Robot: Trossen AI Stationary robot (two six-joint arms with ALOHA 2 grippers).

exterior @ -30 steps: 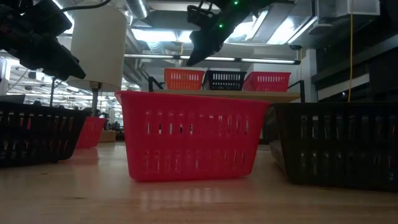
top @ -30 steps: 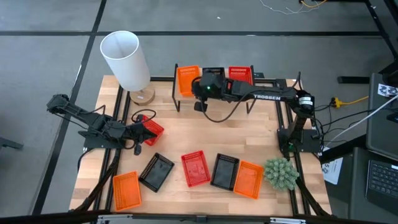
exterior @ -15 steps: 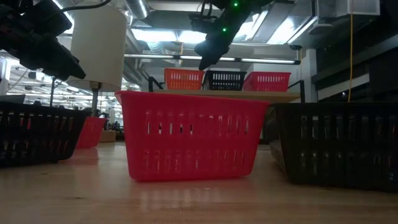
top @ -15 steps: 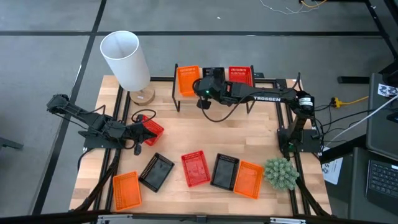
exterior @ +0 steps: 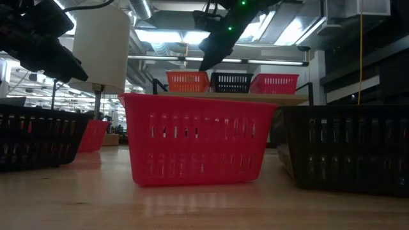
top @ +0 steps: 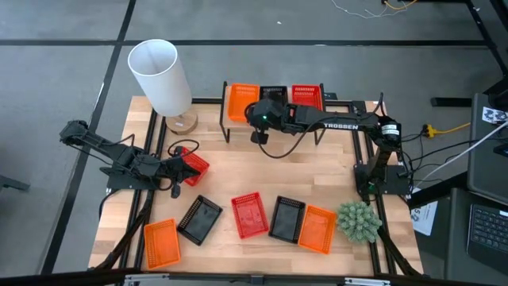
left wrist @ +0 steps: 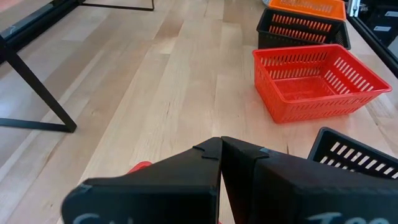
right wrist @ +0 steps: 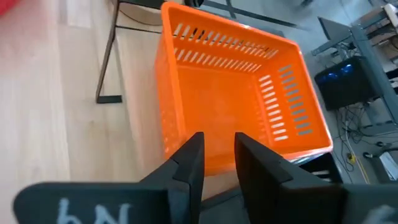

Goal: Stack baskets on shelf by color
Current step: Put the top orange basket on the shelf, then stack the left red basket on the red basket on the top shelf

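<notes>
Wooden tabletop (top: 238, 179) bears six baskets; shelf (top: 337, 106) at its far edge carries orange basket (top: 240, 102), black basket (top: 274, 93) and red basket (top: 306, 94). Right gripper (top: 260, 135) hovers beside the orange basket, jaws slightly parted, empty. Left gripper (top: 176, 170), shut, hovers above a red basket (top: 195, 168).

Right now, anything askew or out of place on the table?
Nothing spilled or damaged. The loose plastic mesh baskets along the table's near edge lie at mixed angles: the black basket is rotated most, and the orange basket butts against its black neighbour. The three on the wooden shelf sit square.
</notes>
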